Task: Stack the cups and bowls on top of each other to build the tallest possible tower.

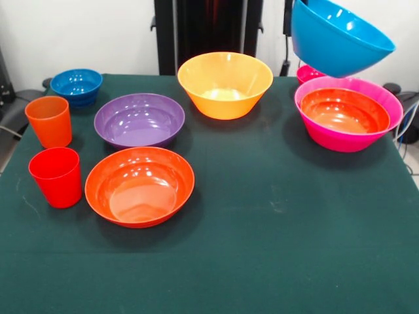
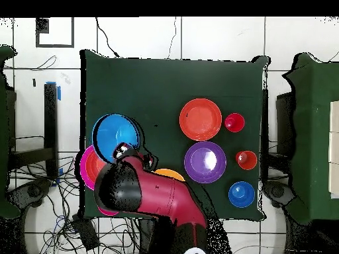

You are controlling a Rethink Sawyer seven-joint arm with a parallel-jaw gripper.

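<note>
I see the large glossy blue plastic bowl (image 1: 340, 36) hanging tilted in the air, its open mouth turned up and toward the camera, above and at about 12 o'clock from the tower (image 1: 348, 122). The gripper (image 2: 124, 151) meets this bowl's rim at roughly 5 o'clock in the overhead view, and it is clenched on the rim; in the front view the bowl hides it.

The tower sits near the table's edge: a deep magenta-pink plastic bowl (image 1: 340, 139) with a shallow red-orange bowl (image 1: 344, 110) nested inside it. The raised blue bowl does not touch it.

Counting bowls, I get eight: two blue, two red-orange, one magenta-pink, one yellow-orange, one purple and one small pink-red. The small pink-red bowl (image 1: 306, 72) peeks out behind the tower. The yellow-orange bowl (image 1: 225, 84) stands alone, flared and deep. The purple bowl (image 1: 139, 120) is wide and shallow, with the second red-orange bowl (image 1: 139, 186) just at its 6 o'clock in the front view. The small blue bowl (image 1: 76, 85) sits at the purple bowl's 10 o'clock.

I count two cups, both straight-sided smooth tumblers standing upright: the orange cup (image 1: 49, 121) and the red cup (image 1: 56, 176), near each other. Everything but the raised blue bowl rests on the dark green cloth-covered table (image 1: 281, 248).
</note>
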